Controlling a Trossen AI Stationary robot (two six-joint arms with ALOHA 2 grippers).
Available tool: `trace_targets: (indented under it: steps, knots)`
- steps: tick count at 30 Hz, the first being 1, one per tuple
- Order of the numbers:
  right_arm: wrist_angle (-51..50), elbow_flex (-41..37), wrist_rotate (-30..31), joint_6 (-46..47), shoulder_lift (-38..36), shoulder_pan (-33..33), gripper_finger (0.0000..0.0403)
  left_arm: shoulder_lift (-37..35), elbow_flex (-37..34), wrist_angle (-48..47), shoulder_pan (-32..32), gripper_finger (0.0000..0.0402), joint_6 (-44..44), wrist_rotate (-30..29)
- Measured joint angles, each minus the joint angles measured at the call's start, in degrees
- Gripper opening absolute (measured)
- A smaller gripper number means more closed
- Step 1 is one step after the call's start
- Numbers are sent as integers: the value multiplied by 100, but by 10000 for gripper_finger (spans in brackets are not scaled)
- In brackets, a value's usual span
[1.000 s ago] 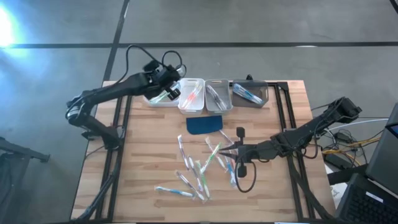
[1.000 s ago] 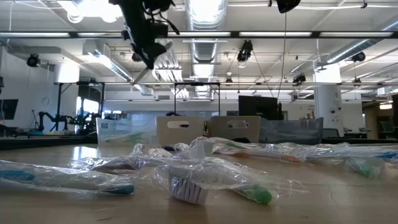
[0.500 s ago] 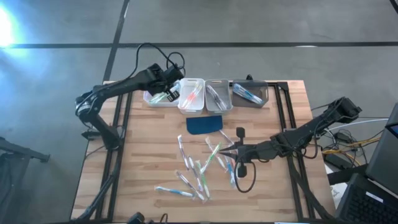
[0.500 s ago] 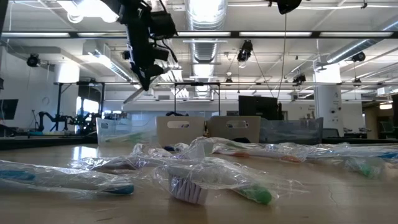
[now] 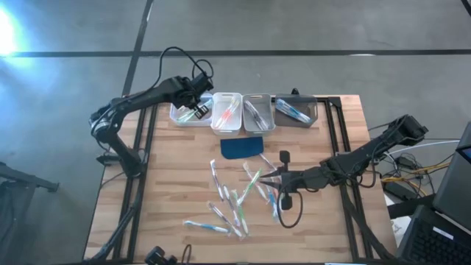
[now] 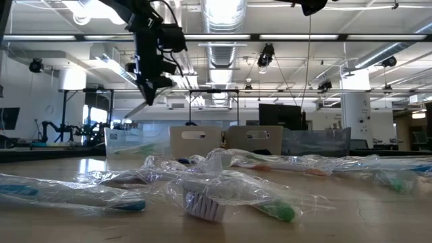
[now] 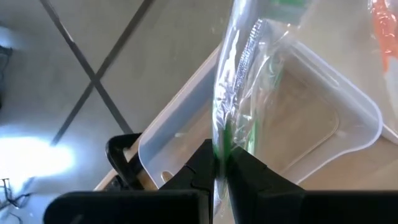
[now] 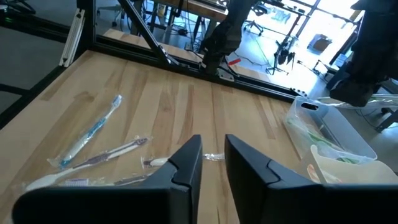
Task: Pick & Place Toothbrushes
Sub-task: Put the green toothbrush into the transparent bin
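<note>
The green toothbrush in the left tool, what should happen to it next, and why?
Probably lower it a little and let go. The left tool is shut on the wrapped green toothbrush, which hangs right over the clear bin at the table's far left.

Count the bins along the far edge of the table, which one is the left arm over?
4, in a row: clear bin farthest left, under the left gripper, which holds a wrapped green toothbrush; white bin; grey bin; dark bin farthest right. None looks hidden.
</note>
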Motion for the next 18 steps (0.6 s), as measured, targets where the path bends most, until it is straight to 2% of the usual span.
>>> trace_targets:
  steps: [9,18]
  knots:
    - [0,2,0,1,0,-1,82,2,-51,-103,43,26,-200,121]
    - [0,2,0,2,0,-2,93,7,-612,22,170,26,-119,119]
